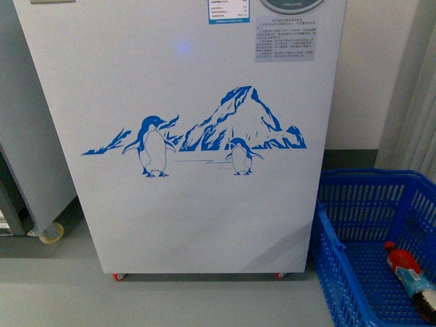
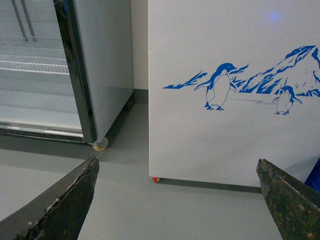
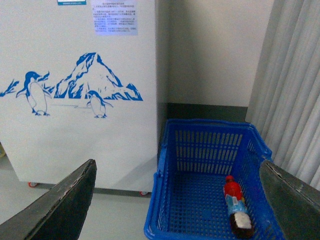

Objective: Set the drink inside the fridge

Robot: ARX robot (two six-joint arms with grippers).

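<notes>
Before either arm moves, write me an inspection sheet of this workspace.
Surface: grey floor; the chest freezer stands on it on small casters.
Job's things: drink lying on its side in the blue basket, to the right of the chest freezer; freezer lid out of view.
Clutter: nothing seen.
End effectors: left end effector open, empty; right end effector open, empty.
Cables: nothing seen.
Surroundings: grey upright cabinet left of the freezer; wall behind; curtain to the right.
</notes>
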